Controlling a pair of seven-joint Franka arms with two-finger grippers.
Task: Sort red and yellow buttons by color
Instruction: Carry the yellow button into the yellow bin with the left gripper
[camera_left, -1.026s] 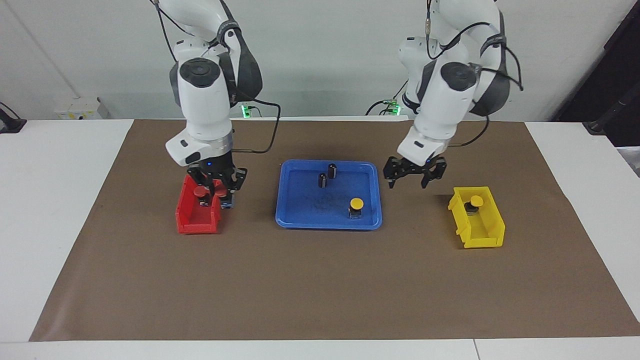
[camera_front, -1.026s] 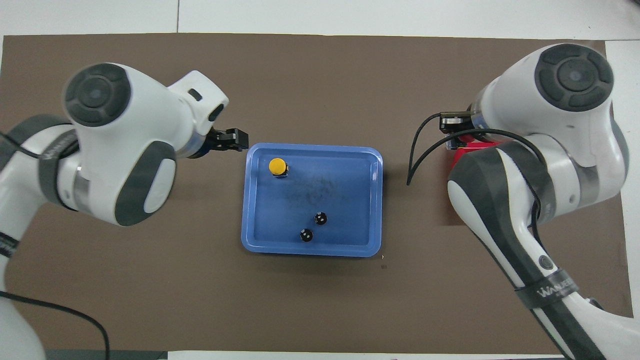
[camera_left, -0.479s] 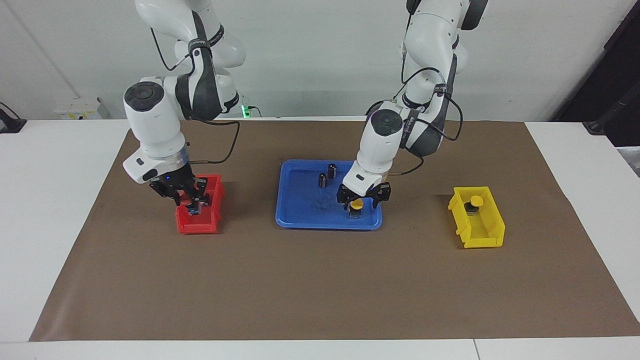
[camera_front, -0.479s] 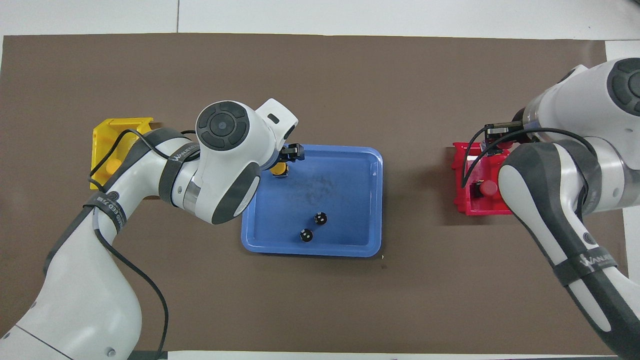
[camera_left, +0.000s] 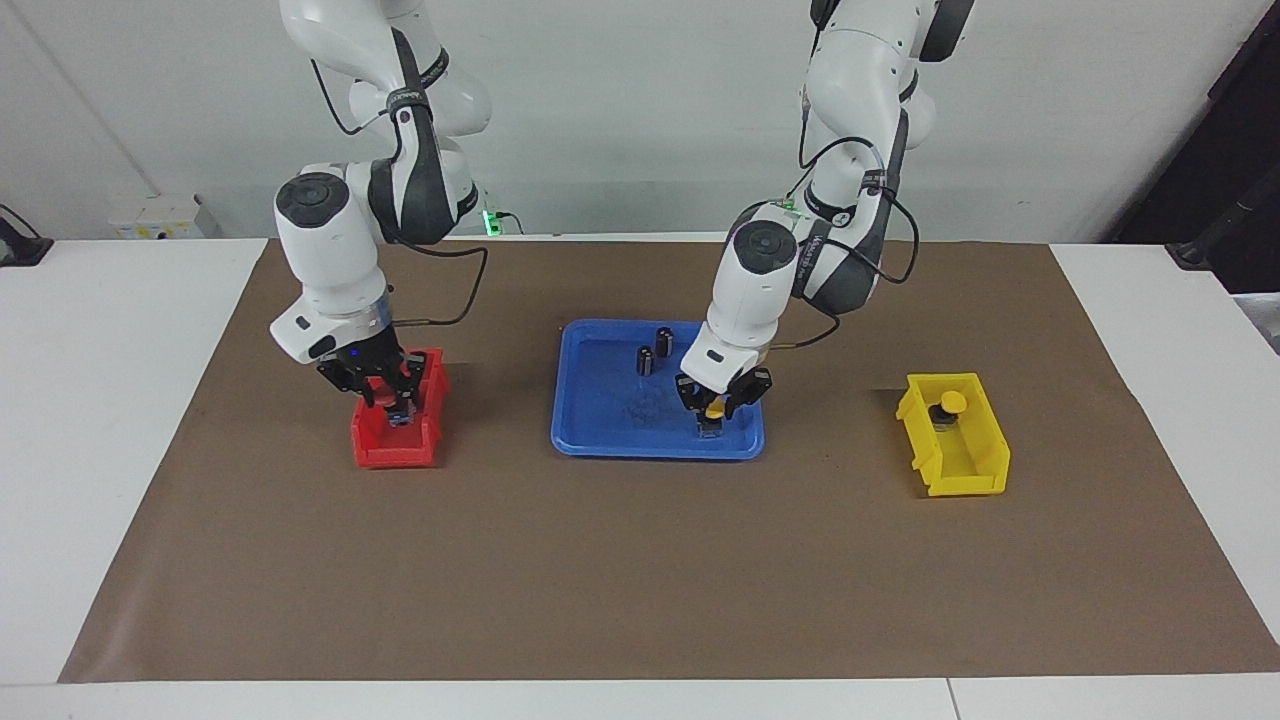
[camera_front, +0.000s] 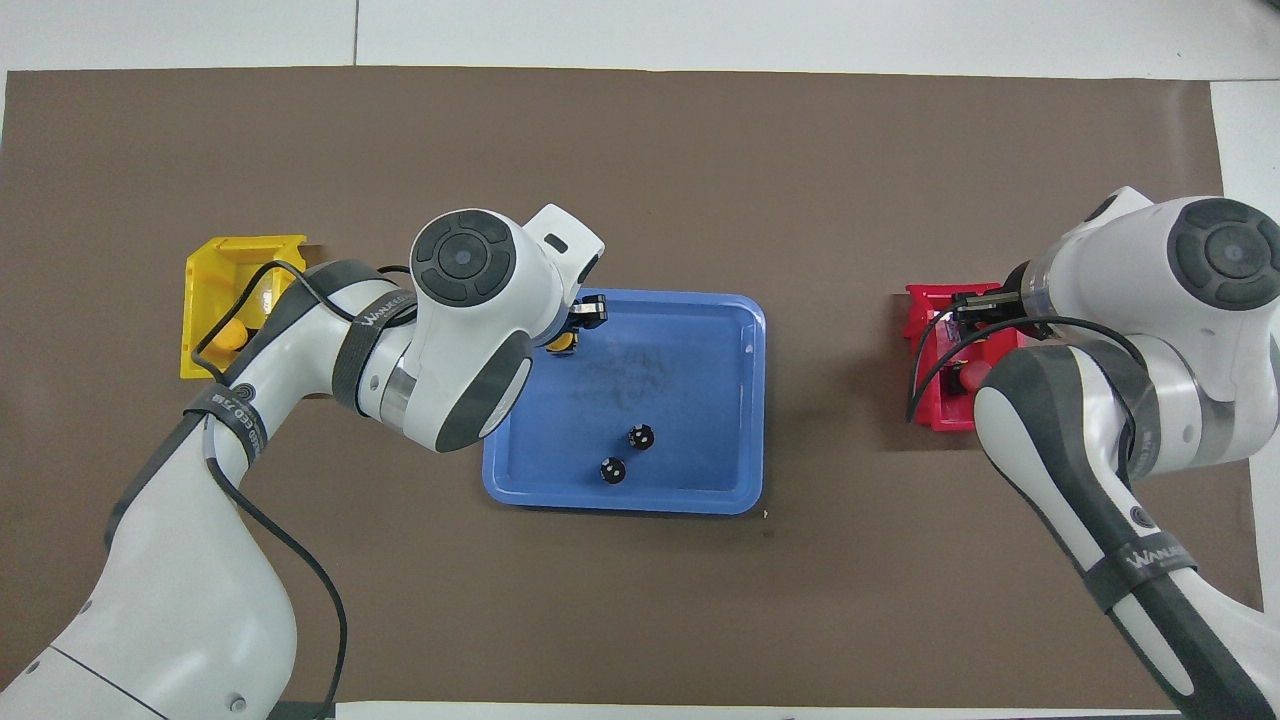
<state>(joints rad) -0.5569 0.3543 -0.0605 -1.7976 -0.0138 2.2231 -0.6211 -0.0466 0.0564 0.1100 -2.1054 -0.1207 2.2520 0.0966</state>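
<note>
A yellow button (camera_left: 713, 410) stands in the blue tray (camera_left: 600, 445), in the corner toward the left arm's end and away from the robots. My left gripper (camera_left: 714, 406) is down on it and shut around its cap; in the overhead view the wrist covers most of this yellow button (camera_front: 562, 344). A second yellow button (camera_left: 953, 402) sits in the yellow bin (camera_left: 965, 478). My right gripper (camera_left: 390, 398) is coming down over the red bin (camera_left: 395, 455), shut on a red button (camera_left: 386, 399). From overhead the red button (camera_front: 968, 375) shows beside the right forearm.
Two small dark cylinders (camera_left: 645, 360) (camera_left: 664, 341) stand in the tray's part nearer the robots. The yellow bin (camera_front: 200, 300) is at the left arm's end and the red bin (camera_front: 925, 400) at the right arm's end. A brown mat (camera_left: 640, 580) covers the table.
My left gripper came across from beside the tray, dropped over the yellow button and closed on it. My right gripper lowered the red button toward the red bin.
</note>
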